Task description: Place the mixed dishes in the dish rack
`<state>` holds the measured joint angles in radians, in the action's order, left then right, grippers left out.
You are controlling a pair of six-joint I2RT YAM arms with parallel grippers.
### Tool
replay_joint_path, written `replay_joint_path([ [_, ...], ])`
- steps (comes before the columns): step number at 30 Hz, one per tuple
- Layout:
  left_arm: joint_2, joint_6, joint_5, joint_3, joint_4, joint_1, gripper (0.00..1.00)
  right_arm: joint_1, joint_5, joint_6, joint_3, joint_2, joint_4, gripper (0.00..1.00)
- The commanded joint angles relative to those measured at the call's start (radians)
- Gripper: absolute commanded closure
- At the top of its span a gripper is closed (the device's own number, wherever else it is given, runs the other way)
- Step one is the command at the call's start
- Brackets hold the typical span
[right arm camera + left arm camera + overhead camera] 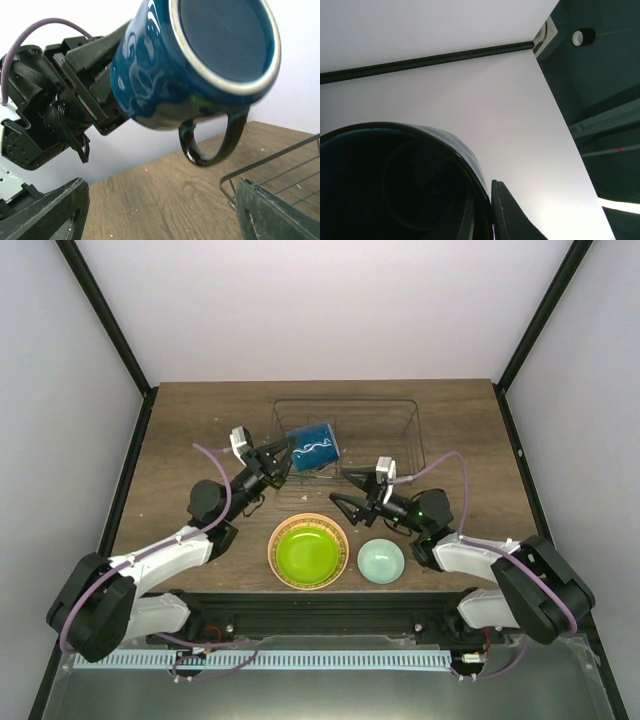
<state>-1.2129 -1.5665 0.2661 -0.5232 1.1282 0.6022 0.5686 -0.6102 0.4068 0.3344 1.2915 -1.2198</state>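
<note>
My left gripper (280, 457) is shut on the rim of the dark blue mug (313, 445) and holds it tipped on its side in the air over the near-left corner of the wire dish rack (412, 430). In the left wrist view the mug (395, 185) fills the lower left, with one finger (512, 215) pressed to its wall. In the right wrist view the mug (195, 65) hangs with its handle down. My right gripper (345, 490) is open and empty, just in front of the rack. The lime-green plate (307, 552) lies on an orange plate (275, 545). The mint-green bowl (381, 561) sits beside them.
The rack's near corner (265, 170) shows in the right wrist view. Black frame posts (110, 320) stand at the table's back corners, with white walls behind. A black rail (320, 605) runs along the near edge.
</note>
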Motion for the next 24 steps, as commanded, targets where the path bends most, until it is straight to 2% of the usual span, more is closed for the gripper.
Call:
replay_joint_path([
  [1,0.048,-0.050,-0.034,0.023,0.128,0.005,1.00,-0.007,-0.024,-0.048,0.052,0.041,-0.091,0.19],
  [4,0.073,-0.070,-0.032,0.038,0.126,0.006,1.00,-0.018,-0.052,-0.048,0.076,0.084,-0.108,0.25],
  [12,0.072,-0.159,-0.007,0.053,0.179,0.007,1.00,-0.019,-0.082,-0.035,0.128,0.175,-0.158,0.27],
  [15,0.079,-0.168,-0.002,0.060,0.162,0.012,1.00,-0.020,-0.109,-0.031,0.152,0.196,-0.160,0.33],
  [19,0.087,-0.173,-0.001,0.072,0.156,0.014,1.00,-0.019,-0.125,-0.031,0.175,0.214,-0.166,0.34],
  [24,0.075,-0.190,0.007,0.073,0.161,0.020,1.00,-0.019,-0.169,-0.040,0.222,0.229,-0.129,0.47],
])
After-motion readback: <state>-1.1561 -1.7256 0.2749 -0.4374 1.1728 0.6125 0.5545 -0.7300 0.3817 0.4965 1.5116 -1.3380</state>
